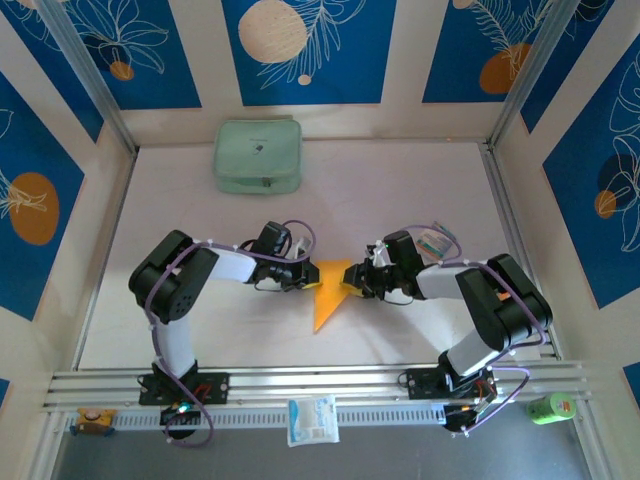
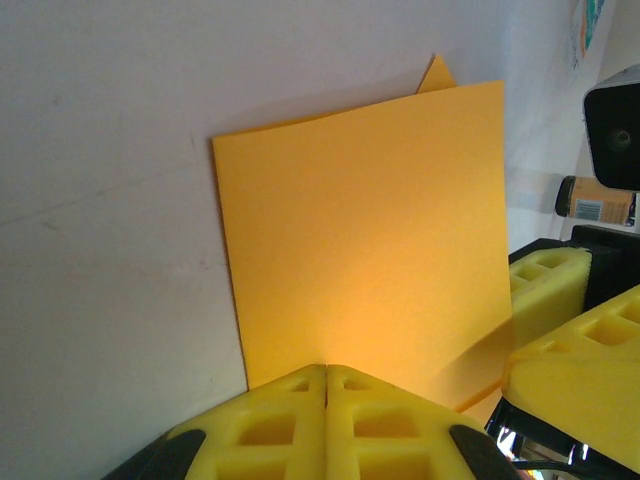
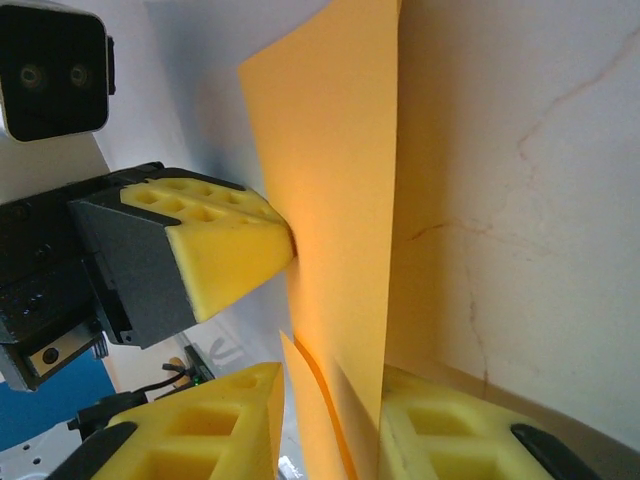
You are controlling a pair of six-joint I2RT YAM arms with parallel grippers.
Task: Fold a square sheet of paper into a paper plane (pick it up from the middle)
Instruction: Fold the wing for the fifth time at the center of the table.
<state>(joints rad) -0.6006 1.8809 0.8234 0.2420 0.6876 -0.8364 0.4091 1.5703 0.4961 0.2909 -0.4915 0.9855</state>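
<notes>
Seen from overhead, L gripper [image 1: 306, 277] & R gripper [image 1: 360, 280] cover the upper corners of the orange sheet [image 1: 328, 298]; small card [image 1: 433, 242] by R arm and print on packet [image 1: 313, 420] too small to read. L wrist cam: L pads [image 2: 270, 425] cut off at btm edge, sheet's lower edge hidden behind them. R wrist cam: sheet runs out of frame top & btm; one L pad hidden behind it.

Partly folded orange-yellow paper [image 1: 329, 293], mid-table, point nearward.
</notes>
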